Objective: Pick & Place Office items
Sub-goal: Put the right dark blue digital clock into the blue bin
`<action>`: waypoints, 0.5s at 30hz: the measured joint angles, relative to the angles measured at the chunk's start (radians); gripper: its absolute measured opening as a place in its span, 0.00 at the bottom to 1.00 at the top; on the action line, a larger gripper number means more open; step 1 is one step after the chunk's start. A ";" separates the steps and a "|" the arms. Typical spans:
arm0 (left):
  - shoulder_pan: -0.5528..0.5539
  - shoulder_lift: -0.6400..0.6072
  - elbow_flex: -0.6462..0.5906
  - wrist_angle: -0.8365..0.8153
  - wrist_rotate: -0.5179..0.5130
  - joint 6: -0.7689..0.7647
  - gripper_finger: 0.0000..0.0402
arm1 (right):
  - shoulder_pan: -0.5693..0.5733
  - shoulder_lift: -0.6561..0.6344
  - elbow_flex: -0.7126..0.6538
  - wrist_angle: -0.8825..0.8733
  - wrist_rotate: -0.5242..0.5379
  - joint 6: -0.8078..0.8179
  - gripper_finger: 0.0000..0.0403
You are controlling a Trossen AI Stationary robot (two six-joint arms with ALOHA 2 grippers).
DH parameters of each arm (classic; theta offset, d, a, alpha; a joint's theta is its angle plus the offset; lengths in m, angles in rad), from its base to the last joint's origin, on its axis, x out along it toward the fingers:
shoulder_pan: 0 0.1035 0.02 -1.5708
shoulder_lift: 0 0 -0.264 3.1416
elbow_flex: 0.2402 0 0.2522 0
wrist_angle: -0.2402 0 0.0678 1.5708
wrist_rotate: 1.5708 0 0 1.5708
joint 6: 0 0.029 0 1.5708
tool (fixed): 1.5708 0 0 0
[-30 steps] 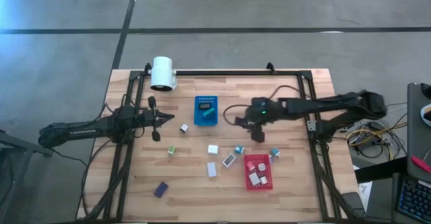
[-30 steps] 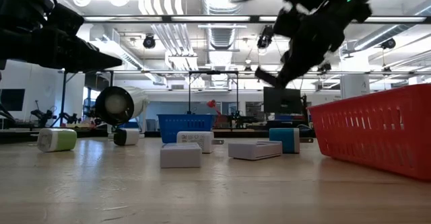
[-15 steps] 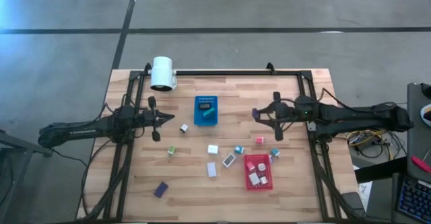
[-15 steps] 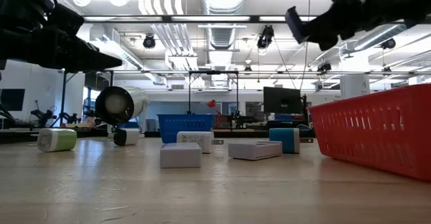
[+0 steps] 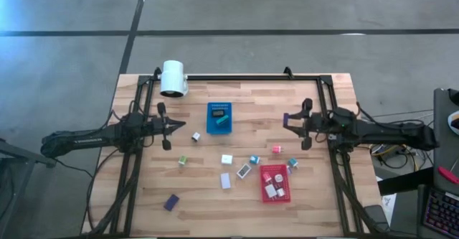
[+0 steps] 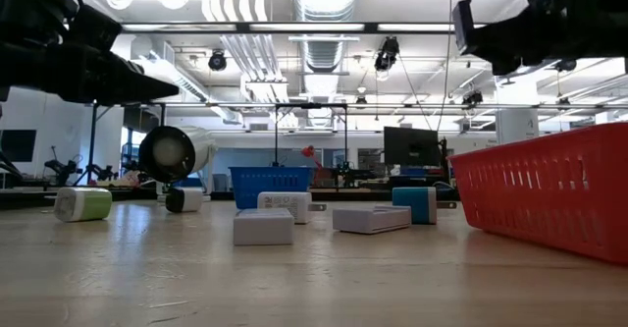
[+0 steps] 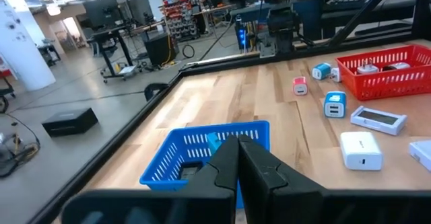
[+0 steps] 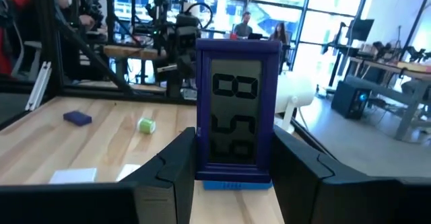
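Office items lie scattered over the middle of the wooden table (image 5: 143, 210), some in the blue tray (image 5: 219, 118) and the red tray (image 5: 275, 183), while one, a purple-framed digital clock (image 8: 236, 120), is pinched upright between the fingers of the right gripper (image 5: 289, 118) above the table's right side. The left gripper (image 5: 180, 128) hangs over the left side, its fingers pressed together on nothing.
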 joint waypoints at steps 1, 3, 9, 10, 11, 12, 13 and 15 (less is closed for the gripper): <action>0.000 0.000 0.000 0.009 0.000 0.016 0.03 | 0.000 -0.009 -0.010 0.001 0.000 -0.003 0.35; 0.000 0.000 0.000 0.020 0.000 0.045 0.03 | 0.000 -0.024 -0.028 0.003 0.000 -0.003 0.35; 0.000 0.004 0.000 0.075 -0.089 0.096 0.03 | 0.000 -0.040 -0.052 0.003 0.000 -0.002 0.35; 0.000 0.007 0.000 0.102 -0.106 0.065 0.03 | 0.000 -0.039 -0.052 0.010 -0.001 -0.002 0.35; 0.000 0.011 0.000 0.135 -0.111 0.035 0.03 | 0.000 -0.040 -0.052 0.014 -0.001 -0.002 0.35; 0.000 0.017 0.000 0.186 -0.103 0.017 0.02 | 0.000 -0.040 -0.052 0.019 -0.001 -0.002 0.35; 0.000 0.026 0.000 0.243 -0.080 0.005 0.02 | 0.000 -0.040 -0.052 0.024 -0.001 -0.002 0.35; 0.000 0.052 0.000 0.346 -0.036 -0.017 0.01 | 0.000 -0.040 -0.052 0.029 -0.001 -0.002 0.35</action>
